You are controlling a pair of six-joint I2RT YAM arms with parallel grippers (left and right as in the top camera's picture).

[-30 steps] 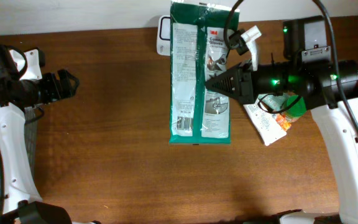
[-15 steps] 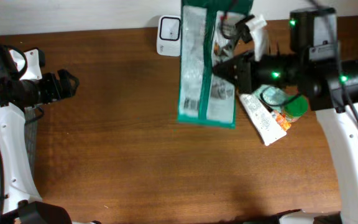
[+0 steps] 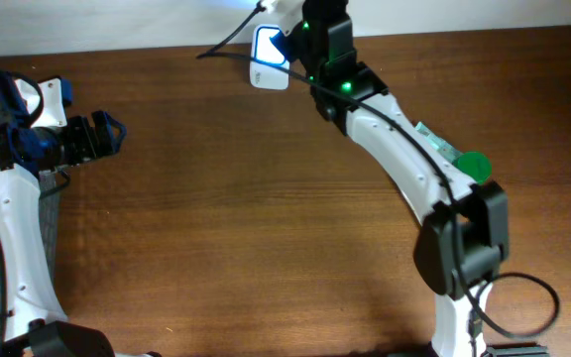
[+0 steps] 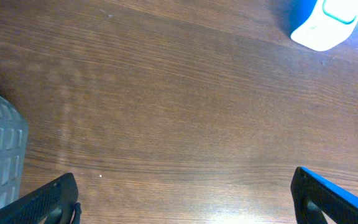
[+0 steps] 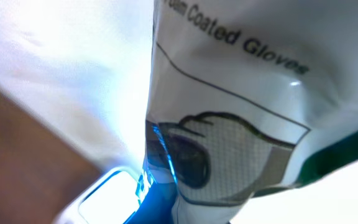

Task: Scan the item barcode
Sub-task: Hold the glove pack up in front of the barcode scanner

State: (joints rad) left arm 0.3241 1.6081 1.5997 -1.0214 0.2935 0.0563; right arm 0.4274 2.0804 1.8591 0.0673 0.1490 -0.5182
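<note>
One risk was a missed read, as the right gripper's closed fingers pinched the glove packet [image 5: 229, 124] picture-side out above the barcode scanner [image 3: 269, 46], while the left gripper [image 4: 188, 199] stood spread.

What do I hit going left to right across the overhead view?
Grey basket → left gripper, open → white scanner → green lid. Right arm left out: it spans from scanner to lid. Glove packet shows only in the right wrist view.
</note>
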